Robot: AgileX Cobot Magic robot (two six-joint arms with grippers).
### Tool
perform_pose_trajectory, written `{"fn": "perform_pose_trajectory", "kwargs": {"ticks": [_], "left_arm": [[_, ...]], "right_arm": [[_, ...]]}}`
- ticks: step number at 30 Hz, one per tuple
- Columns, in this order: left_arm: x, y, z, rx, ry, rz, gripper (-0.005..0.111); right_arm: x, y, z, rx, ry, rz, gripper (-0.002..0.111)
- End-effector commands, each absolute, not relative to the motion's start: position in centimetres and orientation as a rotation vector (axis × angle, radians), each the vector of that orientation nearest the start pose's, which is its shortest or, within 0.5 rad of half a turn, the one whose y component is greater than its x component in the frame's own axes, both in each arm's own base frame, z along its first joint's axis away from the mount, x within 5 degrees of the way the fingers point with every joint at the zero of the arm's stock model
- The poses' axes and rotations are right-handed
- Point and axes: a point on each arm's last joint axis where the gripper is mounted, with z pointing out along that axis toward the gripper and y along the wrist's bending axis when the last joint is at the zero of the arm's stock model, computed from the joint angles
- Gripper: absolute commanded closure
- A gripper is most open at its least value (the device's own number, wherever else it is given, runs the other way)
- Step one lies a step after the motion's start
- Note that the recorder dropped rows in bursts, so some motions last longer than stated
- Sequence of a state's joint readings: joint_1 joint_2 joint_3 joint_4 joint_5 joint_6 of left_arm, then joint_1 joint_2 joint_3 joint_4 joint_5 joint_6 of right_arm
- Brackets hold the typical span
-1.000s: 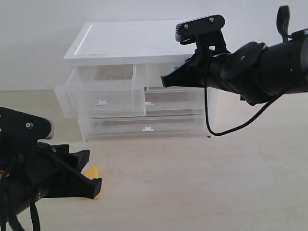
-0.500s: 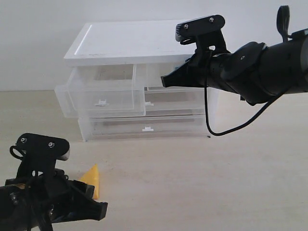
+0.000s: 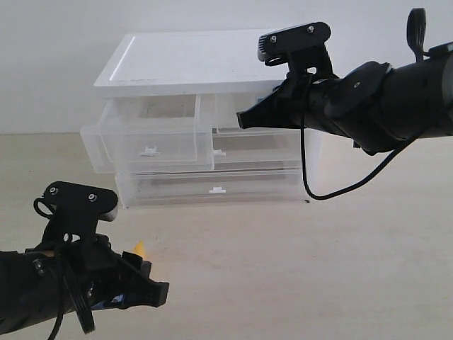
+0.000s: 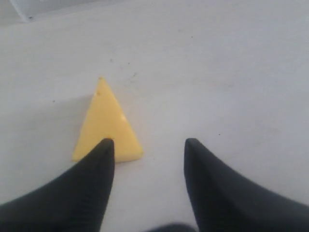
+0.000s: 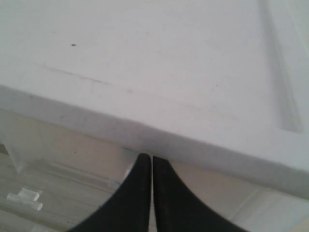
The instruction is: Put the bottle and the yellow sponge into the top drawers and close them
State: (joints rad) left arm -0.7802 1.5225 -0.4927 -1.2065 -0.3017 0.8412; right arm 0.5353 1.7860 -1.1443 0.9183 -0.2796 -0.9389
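The yellow sponge [image 4: 108, 123], a cheese-like wedge, lies flat on the table; in the exterior view only its tip [image 3: 139, 248] shows behind my left arm. My left gripper [image 4: 147, 142] is partly open, well above the table, and one fingertip [image 4: 104, 147] overlaps the sponge's near edge. The left top drawer [image 3: 145, 134] is pulled out and looks empty. My right gripper [image 3: 241, 119] is shut on nothing, its tip [image 5: 147, 157] against the front of the right top drawer [image 3: 258, 145], just under the cabinet's top. The bottle is out of view.
The white-topped cabinet [image 3: 184, 60] stands at the back of the pale table [image 3: 297, 269]. A full-width drawer [image 3: 212, 185] below is closed. The open drawer's white tab handle [image 3: 148, 151] sticks out toward the front.
My left arm has swung right and forward over the sponge, hiding most of it in the exterior view. The right arm has not moved.
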Motion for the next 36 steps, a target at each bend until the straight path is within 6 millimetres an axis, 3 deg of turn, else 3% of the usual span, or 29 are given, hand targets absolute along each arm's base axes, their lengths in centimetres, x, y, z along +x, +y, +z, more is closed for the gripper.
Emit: {"fn": "perform_pose_trajectory", "kwargs": {"ticks": [1, 6, 12, 29, 36], "left_arm": [[19.9, -15.8, 15.6, 0.367, 2.317, -0.191, 0.048], [20.4, -15.6, 15.2, 0.344, 2.314, -0.151, 0.048], [21.7, -14.6, 13.2, 0.281, 2.390, -0.079, 0.048], [22.7, -15.6, 13.8, 0.323, 2.352, -0.094, 0.048], [22.9, -15.5, 12.1, 0.338, 2.388, -0.036, 0.048]], "right_arm": [[36.2, 18.5, 25.5, -0.393, 1.847, 0.074, 0.108], [36.2, 18.6, 25.5, -0.396, 1.849, 0.077, 0.108], [36.2, 18.6, 25.5, -0.397, 1.849, 0.076, 0.108], [36.2, 18.6, 25.5, -0.399, 1.848, 0.074, 0.108], [36.2, 18.6, 25.5, -0.401, 1.848, 0.073, 0.108]]}}
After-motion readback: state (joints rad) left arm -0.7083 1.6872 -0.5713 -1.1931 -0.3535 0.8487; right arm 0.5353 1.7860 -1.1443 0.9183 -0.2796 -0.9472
